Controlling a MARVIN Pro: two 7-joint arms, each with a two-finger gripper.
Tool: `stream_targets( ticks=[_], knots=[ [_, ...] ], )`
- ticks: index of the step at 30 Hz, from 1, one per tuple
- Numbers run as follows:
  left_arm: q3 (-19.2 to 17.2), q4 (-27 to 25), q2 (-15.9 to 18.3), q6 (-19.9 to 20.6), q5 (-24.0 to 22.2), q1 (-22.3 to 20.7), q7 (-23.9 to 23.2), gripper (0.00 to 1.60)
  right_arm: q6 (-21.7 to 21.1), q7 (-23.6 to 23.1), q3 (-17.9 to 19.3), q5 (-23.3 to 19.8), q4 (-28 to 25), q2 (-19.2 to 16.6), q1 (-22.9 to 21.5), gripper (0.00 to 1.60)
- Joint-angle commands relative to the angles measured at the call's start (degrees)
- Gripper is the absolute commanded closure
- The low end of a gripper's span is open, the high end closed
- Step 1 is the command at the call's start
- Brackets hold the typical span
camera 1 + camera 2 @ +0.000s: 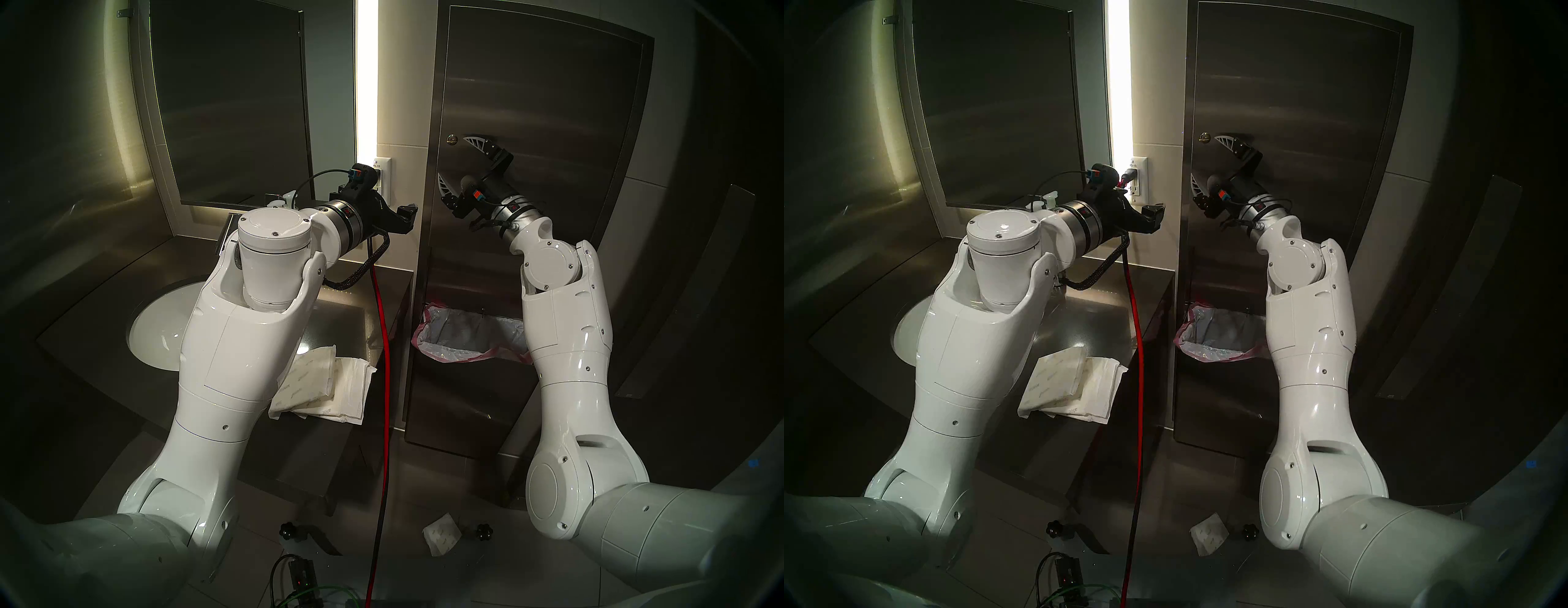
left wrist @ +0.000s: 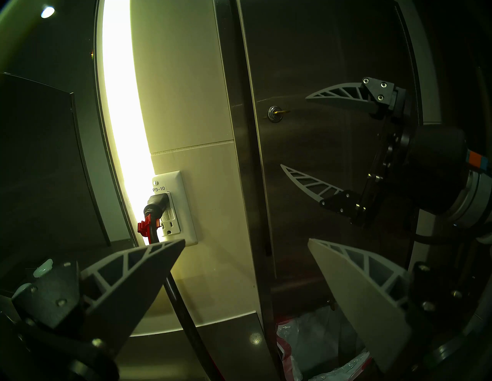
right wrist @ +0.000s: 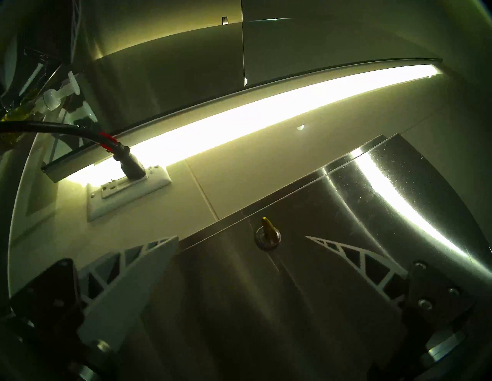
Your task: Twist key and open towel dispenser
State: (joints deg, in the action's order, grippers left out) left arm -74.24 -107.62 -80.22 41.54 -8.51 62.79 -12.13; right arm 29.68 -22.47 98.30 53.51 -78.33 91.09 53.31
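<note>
The key (image 3: 267, 223) is sitting in a small round lock (image 3: 267, 237) near the left edge of the towel dispenser (image 1: 547, 140) door, about halfway up it. It is looking tiny, brass-gold and hard, sticking straight out of the silver lock, much thinner than a gripper finger. It is likely stiff and light but slick, so the hold should be on its flat head, with the fingers pinching both faces and turning about the lock's own line. The door is showing as a long flat sheet of brushed steel, smooth and probably rigid, with no handle in view; pulling on the turned key or the door's left edge looks like the way in. The right gripper (image 1: 455, 162) is hanging released, jaws spread wide, near the key but not touching it. The left gripper (image 2: 246, 244) is also standing spread and empty, off the dispenser's left edge by the wall socket (image 2: 170, 210)
</note>
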Motion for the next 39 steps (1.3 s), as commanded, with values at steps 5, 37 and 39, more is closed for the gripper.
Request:
stream_targets(
  ticks=[5,37,39],
  knots=[
    [-0.20,-0.43,-0.10,-0.06,0.13,-1.16,0.05,0.00,1.02,2.29,-0.65,0.40,0.92,0.77,-5.08,0.00],
    [-0.22,-0.43,-0.13,-0.04,0.19,-1.17,0.00,0.00,2.80,2.41,1.45,0.94,4.60,0.19,-6.98,1.11],
    [-0.22,-0.43,-0.13,-0.04,0.19,-1.18,0.00,0.00,2.82,2.47,1.44,0.97,4.76,0.27,-7.02,1.24]
  ],
)
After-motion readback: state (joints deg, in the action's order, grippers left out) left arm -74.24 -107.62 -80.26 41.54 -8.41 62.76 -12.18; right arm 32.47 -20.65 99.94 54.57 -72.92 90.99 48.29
